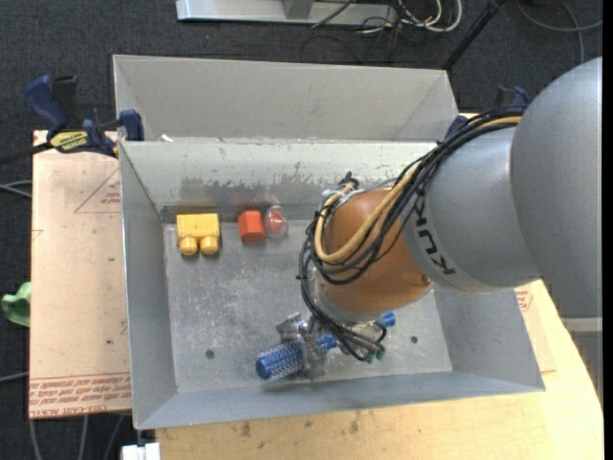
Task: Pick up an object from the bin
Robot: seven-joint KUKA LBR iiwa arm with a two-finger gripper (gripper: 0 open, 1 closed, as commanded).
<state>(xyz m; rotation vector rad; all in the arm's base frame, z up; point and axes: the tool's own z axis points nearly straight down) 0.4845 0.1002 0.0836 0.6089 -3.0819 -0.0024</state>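
Up front, jaws (open/shut: can't tell) by blue cylinder (280, 361); yellow blk (198, 233), red blk (251, 225) at back.

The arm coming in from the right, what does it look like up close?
The arm is a fat, rounded silver-grey shell with black KUKA lettering. Its wrist wears a glossy orange-brown dome, looped by black and pale yellow cables. Below sits a small metal end effector.
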